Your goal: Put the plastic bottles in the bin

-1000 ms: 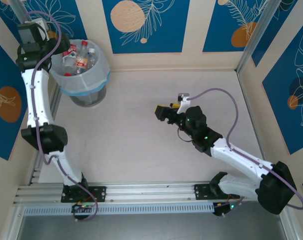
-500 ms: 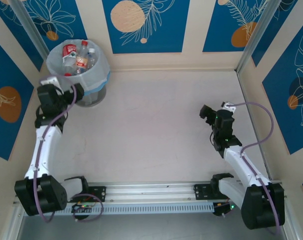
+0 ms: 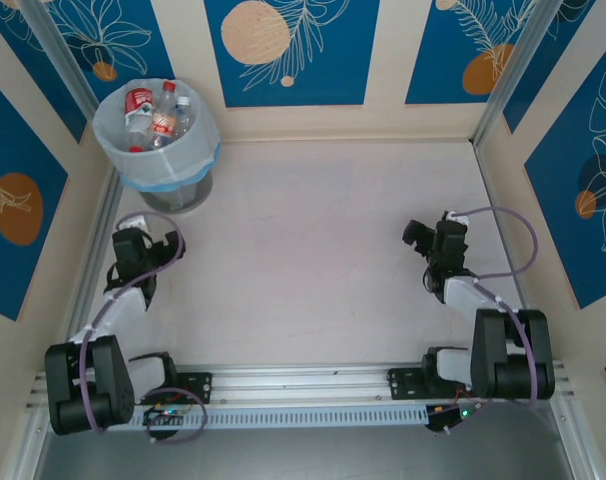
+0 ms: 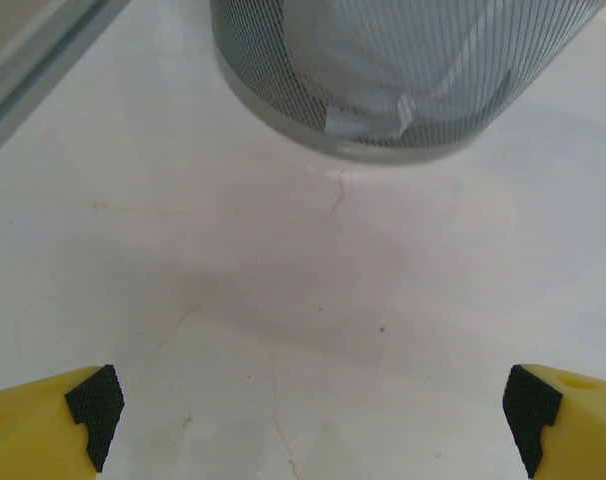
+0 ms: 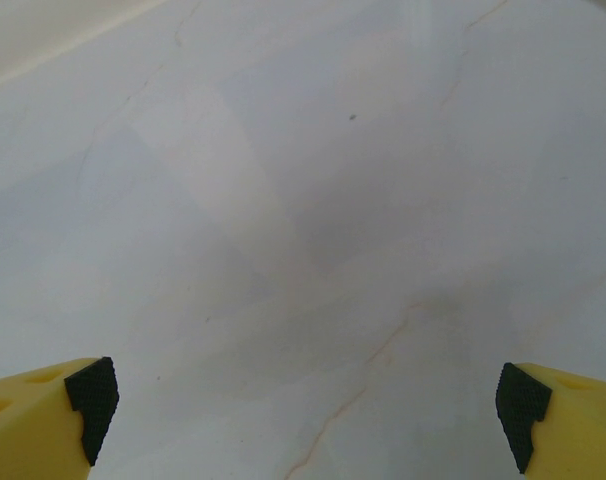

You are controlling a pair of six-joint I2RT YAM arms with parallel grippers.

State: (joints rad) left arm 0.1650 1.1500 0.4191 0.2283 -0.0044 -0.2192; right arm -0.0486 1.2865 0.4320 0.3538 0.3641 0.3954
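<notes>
The small clear plastic bottles [image 3: 161, 112], with red and white caps and red or white labels, lie heaped together inside the round grey mesh bin [image 3: 188, 192], which stands in the far-left corner of the pale, faintly veined tabletop [image 3: 303, 260]. A translucent white bag liner [image 3: 173, 160] with a light blue band is folded over the bin's rim and hangs down its outside. No bottle lies on the tabletop in the top view. The left gripper [image 3: 151, 248] sits low over the table just in front of the bin's base, apart from it, on an arm folded back toward the near edge. In the left wrist view its yellow fingers [image 4: 33, 425] with black pads stand at the opposite lower corners, spread wide with bare table between them and the bin's mesh wall ahead. The right gripper [image 3: 421, 238] is well apart from the bin, on the right side of the table, its arm also folded close to its base. Its yellow fingers [image 5: 28, 415] are likewise spread wide and hold nothing. A purple cable [image 3: 503, 225] loops over each arm. An aluminium rail [image 3: 303, 383] runs along the near edge, and blue wall panels [image 3: 293, 50] with leaf drawings and orange discs surround the table.
</notes>
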